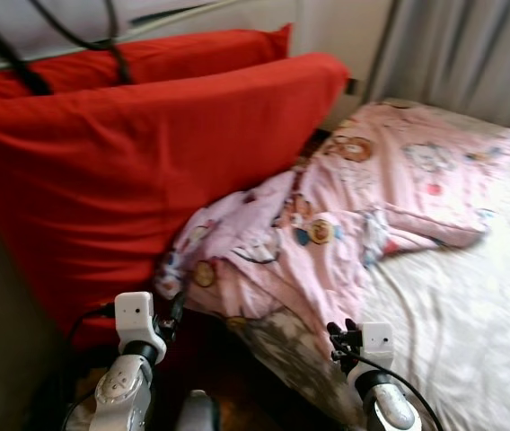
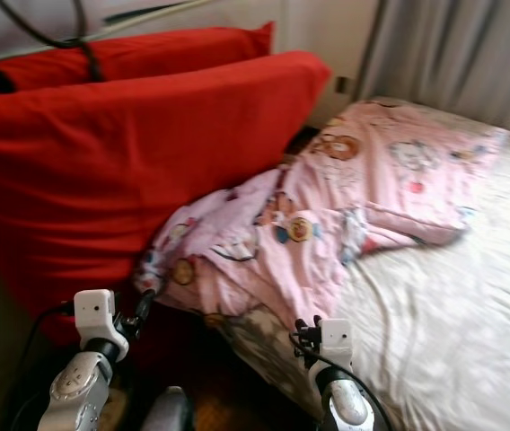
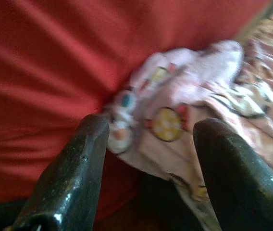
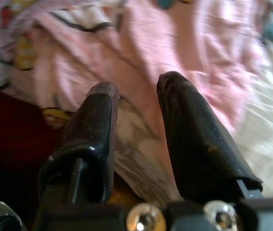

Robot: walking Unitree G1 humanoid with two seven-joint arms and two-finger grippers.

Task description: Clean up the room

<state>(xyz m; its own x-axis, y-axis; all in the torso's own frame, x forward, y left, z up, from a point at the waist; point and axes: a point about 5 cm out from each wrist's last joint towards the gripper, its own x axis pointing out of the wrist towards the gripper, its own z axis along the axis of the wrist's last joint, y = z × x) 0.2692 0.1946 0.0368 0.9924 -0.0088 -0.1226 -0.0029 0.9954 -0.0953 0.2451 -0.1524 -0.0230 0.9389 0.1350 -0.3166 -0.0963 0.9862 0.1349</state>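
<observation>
Clearly unfinished: a pink quilt (image 1: 354, 206) lies crumpled mid-frame across the bed (image 1: 479, 305), against red pillows (image 1: 129, 171) at left. Left gripper (image 3: 148, 159) and right gripper (image 4: 136, 125), bottom of frame, hover spread and empty.

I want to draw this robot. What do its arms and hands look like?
Both arms are shiny silver with rounded joints, each topped by a small white box and trailing black cables. The left hand and right hand each have two long, glossy black fingers with rounded tips. Silver screws sit at the right one's base.
</observation>
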